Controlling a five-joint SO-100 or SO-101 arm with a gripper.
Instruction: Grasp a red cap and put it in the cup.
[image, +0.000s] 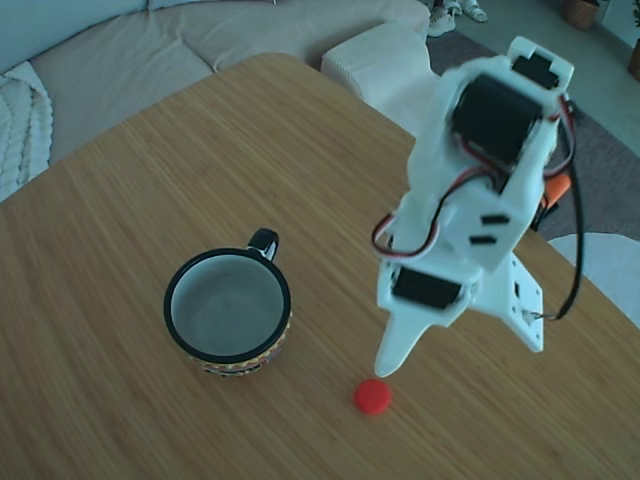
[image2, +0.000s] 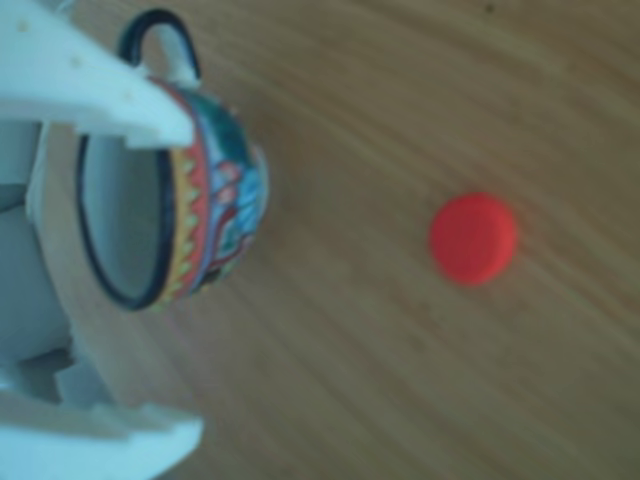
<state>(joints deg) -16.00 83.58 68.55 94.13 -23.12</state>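
Just below fingers (image: 392, 362): red cap (image: 372, 396).

Round-edged wooden table (image: 120, 300), bamboo-look grain. Cup (image: 228, 312) sits approx mid-surface, handle twd far edge. Red cap (image: 372, 396) lies flat nr the near edge, apart from cup.

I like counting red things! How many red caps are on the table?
1. The red cap lies flat on the wooden table, right of the cup in the fixed view, just below the gripper. The cup looks empty, nothing hidden inside.
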